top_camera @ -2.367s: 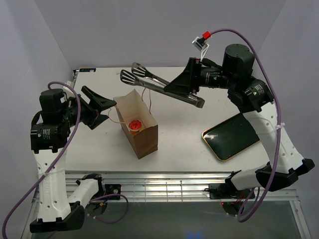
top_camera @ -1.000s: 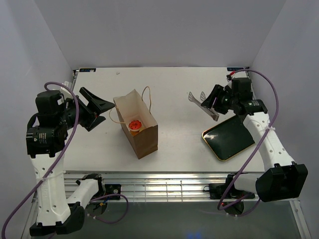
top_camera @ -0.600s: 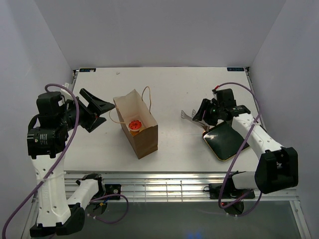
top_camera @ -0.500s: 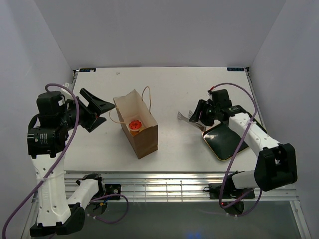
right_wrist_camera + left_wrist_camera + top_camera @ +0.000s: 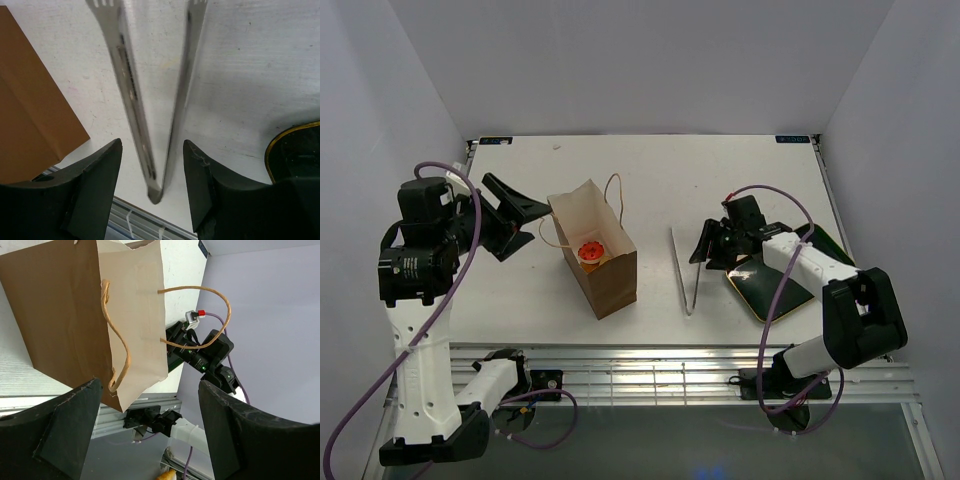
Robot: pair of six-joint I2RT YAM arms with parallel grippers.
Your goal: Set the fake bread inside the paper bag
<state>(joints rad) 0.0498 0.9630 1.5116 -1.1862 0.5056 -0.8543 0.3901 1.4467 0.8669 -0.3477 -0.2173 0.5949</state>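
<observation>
The brown paper bag [image 5: 605,270] stands open at the table's middle left. A red-frosted donut [image 5: 590,249] lies inside it, on something golden; the other pastries are hidden. My left gripper [image 5: 542,222] is open beside the bag's left rim, near a cord handle [image 5: 116,342]; the bag's side [image 5: 65,315] fills the left wrist view. My right gripper [image 5: 701,250] is open and low over the table, right of the bag. Metal tongs [image 5: 683,275] lie flat on the table; in the right wrist view they [image 5: 134,95] lie between my spread fingers [image 5: 95,190], untouched.
A dark green gold-rimmed tray [image 5: 790,285] lies empty at the right, under my right forearm; its rim [image 5: 295,145] shows in the right wrist view. The bag's corner [image 5: 30,120] is to the left there. The table's front edge is close to the tongs' hinge.
My right arm came down from high above the table with the tongs, swung toward the table's front middle, laid the tongs flat and let go. The left arm barely moved.
</observation>
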